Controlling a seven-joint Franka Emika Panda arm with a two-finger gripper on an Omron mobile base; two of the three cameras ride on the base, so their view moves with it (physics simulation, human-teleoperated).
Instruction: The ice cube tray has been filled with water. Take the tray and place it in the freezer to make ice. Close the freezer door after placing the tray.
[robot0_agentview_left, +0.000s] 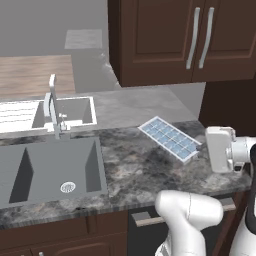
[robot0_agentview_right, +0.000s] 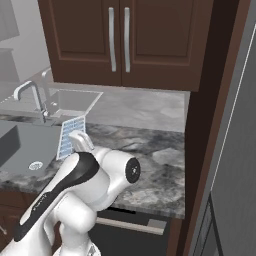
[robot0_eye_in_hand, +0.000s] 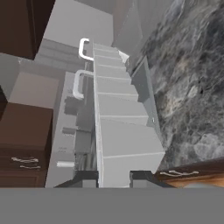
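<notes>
The end effector is clamped on the near end of the ice cube tray, its fingertips in view near the hand view's bottom edge. The tray stretches ahead, tilted above the grey stone bench; its water shows pale blue. Beyond lie brown cabinets.

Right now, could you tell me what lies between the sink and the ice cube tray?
Bare counter separates the sink from the ice cube tray, in the left base view.

Gripper closed on ice cube tray, marbled countertop beside, cabinets beyond
</notes>
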